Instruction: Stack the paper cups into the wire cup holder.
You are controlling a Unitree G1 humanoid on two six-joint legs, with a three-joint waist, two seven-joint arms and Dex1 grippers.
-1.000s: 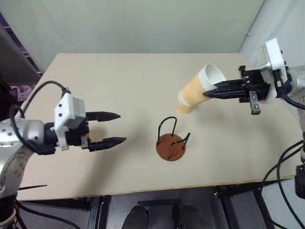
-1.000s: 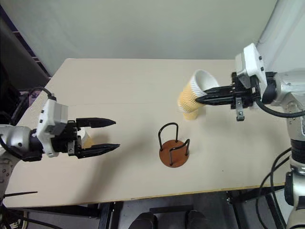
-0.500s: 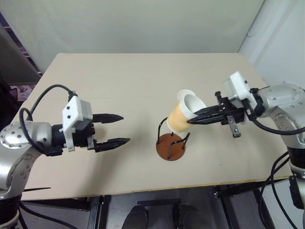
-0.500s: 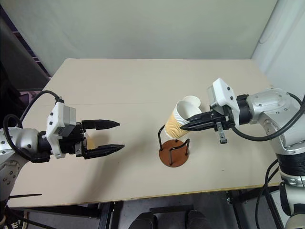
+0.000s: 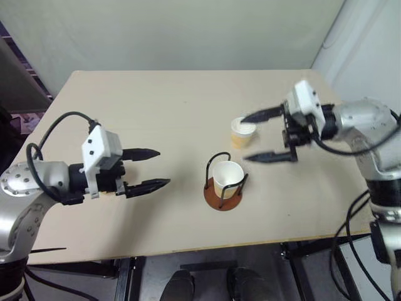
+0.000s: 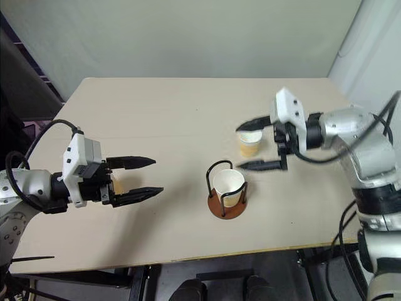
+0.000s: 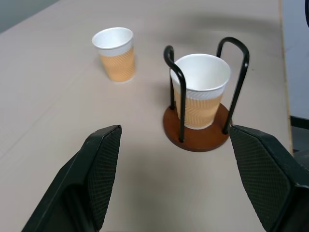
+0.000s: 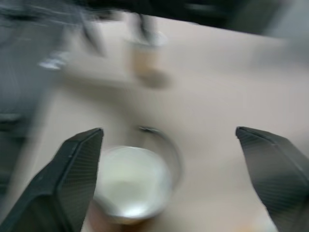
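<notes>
I see one tan-orange paper cup upright in the black wire holder with brown disc base, frame centre. Second cup stands upper right. Right gripper spread wide, empty; left gripper wide, empty.

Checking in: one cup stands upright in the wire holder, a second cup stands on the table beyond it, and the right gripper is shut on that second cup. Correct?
Not quite. The right gripper is open and holds nothing; the second cup stands free on the table, as the left eye view shows. The rest holds: one cup stands upright in the wire holder.
</notes>
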